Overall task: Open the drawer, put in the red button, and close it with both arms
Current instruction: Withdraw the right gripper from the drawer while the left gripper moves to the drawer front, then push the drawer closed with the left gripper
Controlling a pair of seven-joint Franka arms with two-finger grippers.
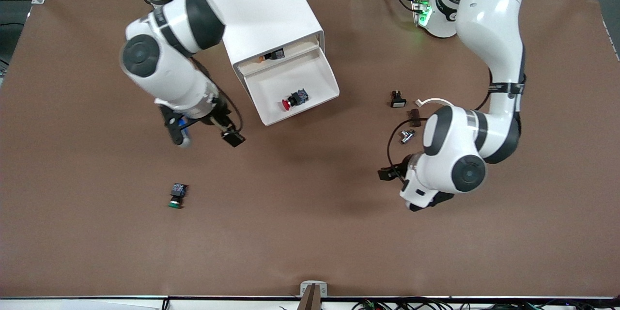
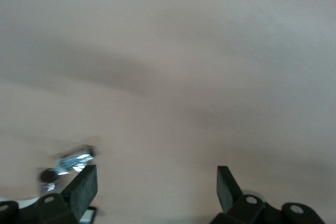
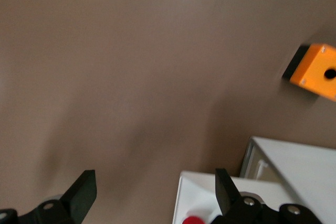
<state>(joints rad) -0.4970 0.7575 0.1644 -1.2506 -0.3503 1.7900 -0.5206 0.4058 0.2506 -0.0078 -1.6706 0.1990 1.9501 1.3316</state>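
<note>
Red button [image 1: 294, 99] in the open drawer [image 1: 317, 65]; left gripper [image 2: 156, 188] and right gripper [image 3: 155, 192] over the table [image 1: 310, 232] beside it, jaws spread, empty.

Drawer: the shallow white plastic tray drawer [image 1: 317, 73] of the tall white rounded-corner cabinet [image 1: 264, 14] stood pulled out, its open tray facing up.
Red button: the small push-button switch with a round red cap and black-blue blocky body [image 1: 295, 99] lay on its side inside the drawer, on the tray floor, cap toward the left of the front view.
</note>
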